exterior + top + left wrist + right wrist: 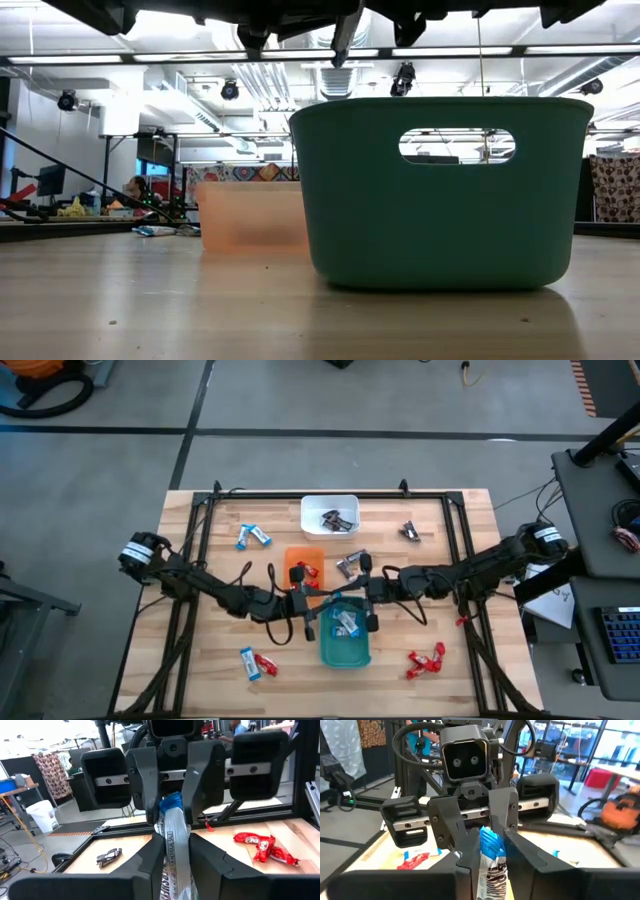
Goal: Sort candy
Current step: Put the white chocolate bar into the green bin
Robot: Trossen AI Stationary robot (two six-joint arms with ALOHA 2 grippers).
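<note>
Both grippers meet tip to tip above the teal tray, each shut on one blue-and-white candy stretched between them. My left gripper comes from the table's left, my right gripper from the right. More blue-and-white candies lie inside the teal tray. The orange tray holds a red candy and the white tray holds dark ones. Loose candies lie on the table: blue-and-white, blue and red, red, dark. My left gripper pinches the candy's near end between its two fingers, coming level from the table's left, fingers along the candy. The candy is lifted clear above the teal tray. My right gripper pinches the opposite end of the same candy between its two fingers, coming level from the table's right, along the candy. The blue wrapper tip sticks out toward the left gripper's fingers.
The teal tray stands in front of the orange tray in the low view. Black frame rails run along the table's left, right and far sides. A dark candy lies beside the orange tray, and a small red one near the right rail.
</note>
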